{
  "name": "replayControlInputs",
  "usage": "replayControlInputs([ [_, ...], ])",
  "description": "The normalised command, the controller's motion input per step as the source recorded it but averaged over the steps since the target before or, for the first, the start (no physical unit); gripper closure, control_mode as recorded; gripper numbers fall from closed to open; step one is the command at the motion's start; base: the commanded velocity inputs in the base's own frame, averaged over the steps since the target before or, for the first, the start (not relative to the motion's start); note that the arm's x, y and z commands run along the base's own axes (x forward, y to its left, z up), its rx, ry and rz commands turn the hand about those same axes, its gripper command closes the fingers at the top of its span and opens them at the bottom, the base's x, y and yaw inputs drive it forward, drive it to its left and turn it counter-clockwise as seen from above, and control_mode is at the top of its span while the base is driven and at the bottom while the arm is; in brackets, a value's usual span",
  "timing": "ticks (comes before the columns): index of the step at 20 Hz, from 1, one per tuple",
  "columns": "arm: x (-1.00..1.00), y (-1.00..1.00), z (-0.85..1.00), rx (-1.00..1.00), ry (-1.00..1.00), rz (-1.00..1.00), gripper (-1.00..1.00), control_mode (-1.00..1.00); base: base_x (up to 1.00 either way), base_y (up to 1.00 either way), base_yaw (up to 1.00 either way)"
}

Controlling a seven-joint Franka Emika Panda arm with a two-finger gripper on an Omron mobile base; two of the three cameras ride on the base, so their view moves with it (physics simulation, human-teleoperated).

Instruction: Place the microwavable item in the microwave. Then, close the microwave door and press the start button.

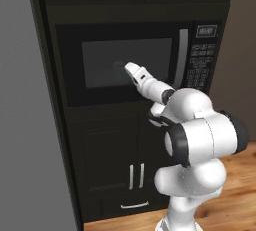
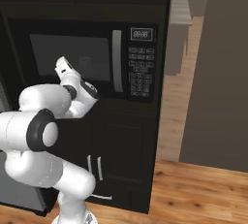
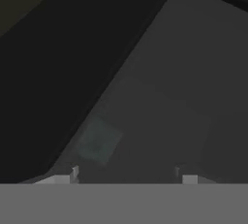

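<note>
The wide black built-in microwave [image 1: 135, 62] sits in a dark cabinet column, and its black door with a dark glass window [image 1: 125, 62] is closed. The long vertical silver bar handle [image 1: 183, 57] stands at the right edge of the door, with the black keypad panel [image 1: 201, 57] just beyond it. The small teal mug [image 3: 98, 140] shows faintly through the door glass, inside the microwave. The white arm's gripper [image 1: 127, 66] is right at the window, left of the handle. The fingers [image 3: 190, 178] stand apart, grasping nothing.
</note>
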Motion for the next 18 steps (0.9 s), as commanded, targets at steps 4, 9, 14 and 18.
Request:
replayControlInputs([
  [4,-0.96,-0.11,0.63,0.15,0.00,0.00,-1.00,-1.00,0.00,0.00,0.00],
  [9,-1.00,-0.14,0.81,0.17,0.00,0.00,-1.00,-1.00,0.00,0.00,0.00],
  [14,-0.89,-0.41,0.99,0.19,0.06,0.00,-1.00,-1.00,0.00,0.00,0.00],
  [18,-0.77,-0.70,1.00,0.25,0.15,0.00,-1.00,-1.00,0.00,0.00,0.00],
])
